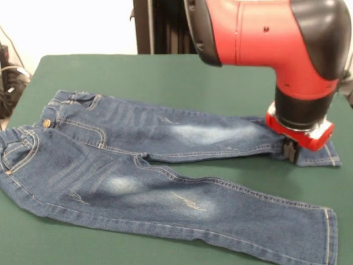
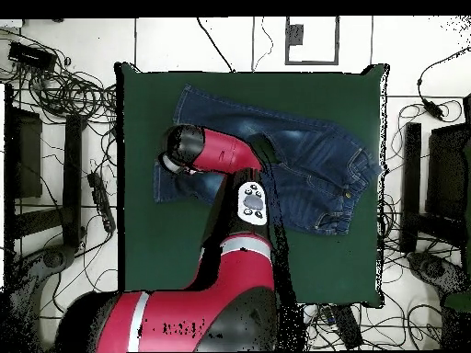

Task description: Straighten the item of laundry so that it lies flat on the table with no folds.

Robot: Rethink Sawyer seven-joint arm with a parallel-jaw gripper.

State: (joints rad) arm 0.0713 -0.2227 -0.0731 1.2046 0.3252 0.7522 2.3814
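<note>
tool (image 1: 292,150) down on jeans (image 1: 138,165) cuff, grip state unclear; dragging could bunch the leg beneath it on bench (image 1: 165,77).

The jeans (image 1: 160,165) are spread out on the green table (image 1: 165,77), both legs running away from the waistband (image 1: 22,138). The gripper (image 1: 291,150) sits down on the far leg's cuff, opposite the waistband; can make out its fingers.

Tangled black cables (image 2: 64,87) sprawl over the pale floor (image 2: 221,41) on one side of the overhead view. Dark equipment stands (image 2: 432,179) flank both sides. A framed grey panel (image 2: 310,40) sits on the floor past the far edge.
</note>
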